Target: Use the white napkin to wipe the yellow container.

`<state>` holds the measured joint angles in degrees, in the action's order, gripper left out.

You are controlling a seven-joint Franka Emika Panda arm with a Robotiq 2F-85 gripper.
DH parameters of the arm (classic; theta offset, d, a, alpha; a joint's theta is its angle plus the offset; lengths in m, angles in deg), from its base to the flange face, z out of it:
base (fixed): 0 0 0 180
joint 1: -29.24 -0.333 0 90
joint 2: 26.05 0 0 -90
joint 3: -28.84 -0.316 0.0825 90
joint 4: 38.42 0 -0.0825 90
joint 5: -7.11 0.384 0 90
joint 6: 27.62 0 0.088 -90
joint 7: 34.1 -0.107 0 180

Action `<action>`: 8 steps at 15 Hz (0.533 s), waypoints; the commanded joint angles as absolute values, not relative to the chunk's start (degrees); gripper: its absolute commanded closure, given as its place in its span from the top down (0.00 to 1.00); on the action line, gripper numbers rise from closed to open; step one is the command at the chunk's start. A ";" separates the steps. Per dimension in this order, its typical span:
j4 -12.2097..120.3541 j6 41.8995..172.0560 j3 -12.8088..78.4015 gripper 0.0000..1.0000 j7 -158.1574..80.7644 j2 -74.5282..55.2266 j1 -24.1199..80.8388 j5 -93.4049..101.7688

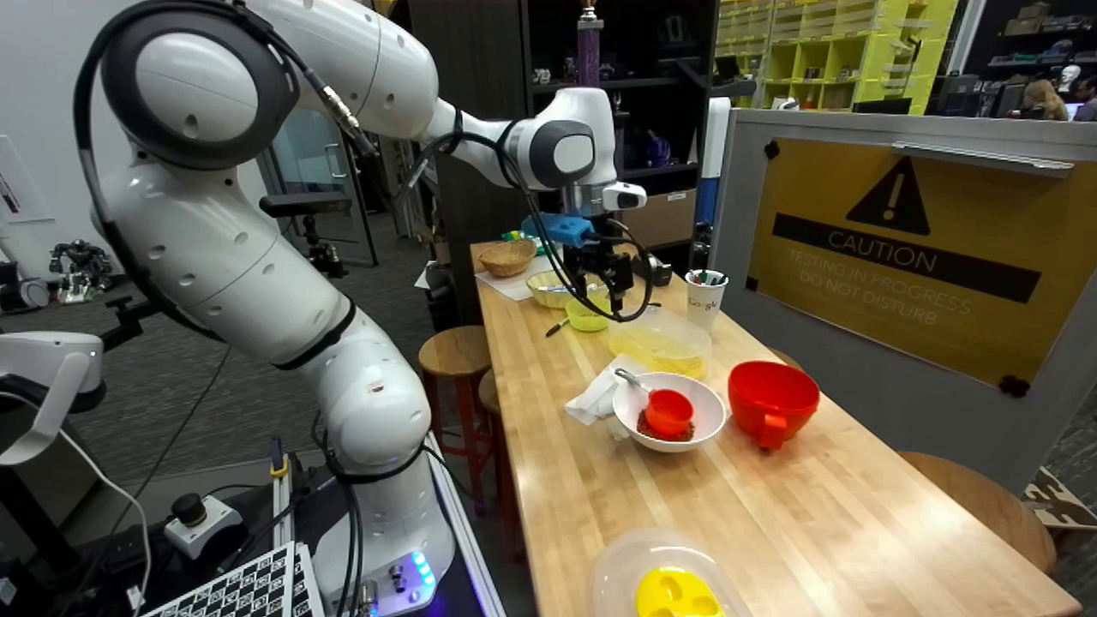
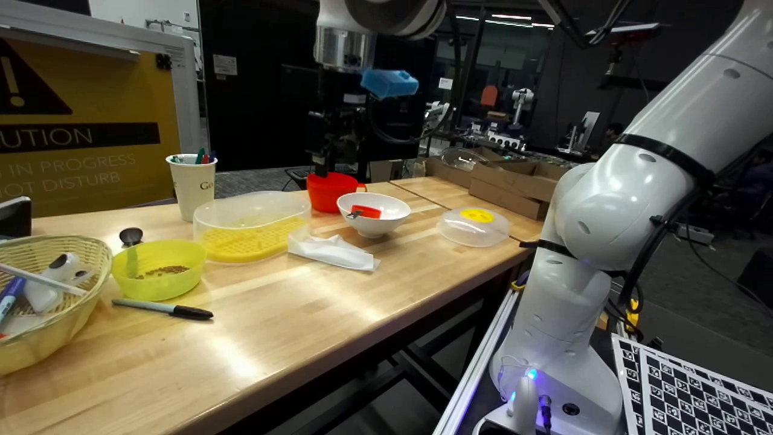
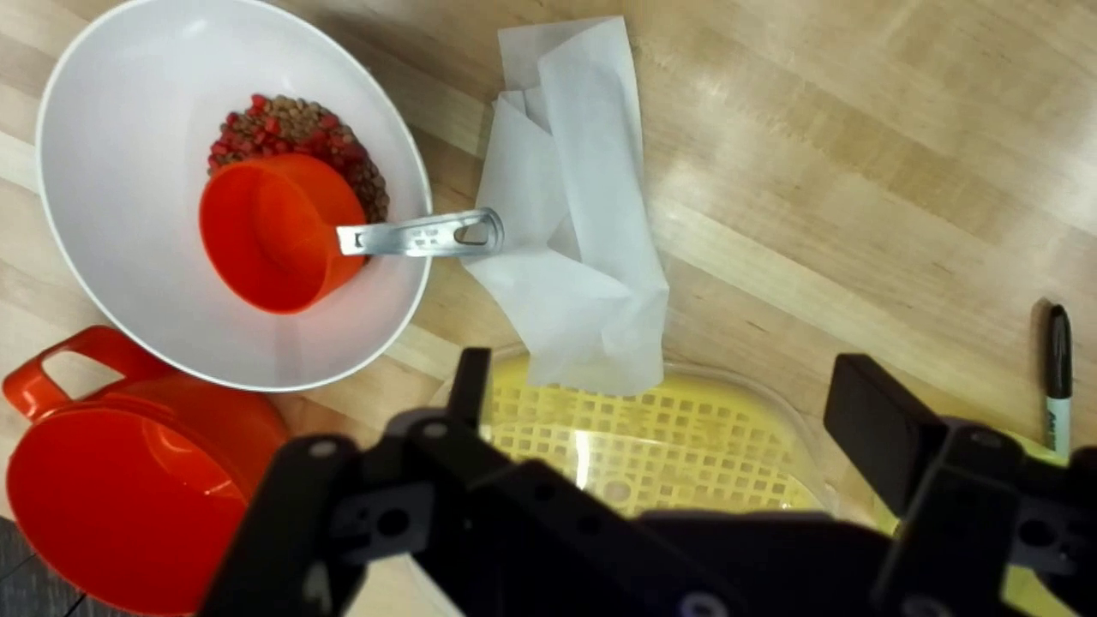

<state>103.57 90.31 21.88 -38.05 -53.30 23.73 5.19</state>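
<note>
Several containers share the wooden table (image 2: pixel 253 320), and we start with the white bowl (image 3: pixel 128 171): in it lie brown pellets mixed with red bits (image 3: pixel 270 127), and on them sits a red measuring cup (image 3: pixel 283 231) whose metal handle (image 3: pixel 420 236) reaches past the rim, over the white napkin (image 3: pixel 600 154) in the wrist view. Just beside that bowl we see a red mixing bowl (image 3: pixel 128 506) with a loop handle. In an exterior view a bright yellow bowl (image 2: pixel 158 289) holds a scatter of brown pellets; a black-capped marker (image 2: pixel 163 308) lies next to it, and a wicker basket (image 2: pixel 66 329) holds a blue marker (image 2: pixel 12 293) and white objects we cannot name. Coloured pens (image 2: pixel 202 158) stand in a white cup (image 2: pixel 196 190), and a clear plastic dome (image 2: pixel 471 232) bears a yellow patch on top.

We find the napkin loosely crumpled on the table just beside the white bowl, thin and slightly see-through, with long soft folds and uneven corners. In the wrist view one end laps across the rim of the yellow container (image 3: pixel 651 454); we cannot tell whether they touch. That container is low and wide, clear plastic with a pale yellow grid of square holes. Our gripper (image 3: pixel 673 411) hangs above the table, its fingers (image 3: pixel 883 437) spread wide, the grid showing between them.
</note>
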 commanded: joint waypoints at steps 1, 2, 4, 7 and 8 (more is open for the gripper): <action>105.12 90.79 21.11 1.00 -38.54 -52.91 22.61 6.08; 105.74 91.26 20.48 1.00 -39.05 -52.77 22.27 5.80; 106.53 91.79 19.23 1.00 -40.29 -52.37 21.89 4.91; 107.42 93.08 17.80 1.00 -41.03 -51.56 20.93 4.87; 107.59 93.44 17.36 1.00 -41.32 -51.20 20.79 4.68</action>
<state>106.73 91.66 18.51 -39.81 -51.79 21.52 5.21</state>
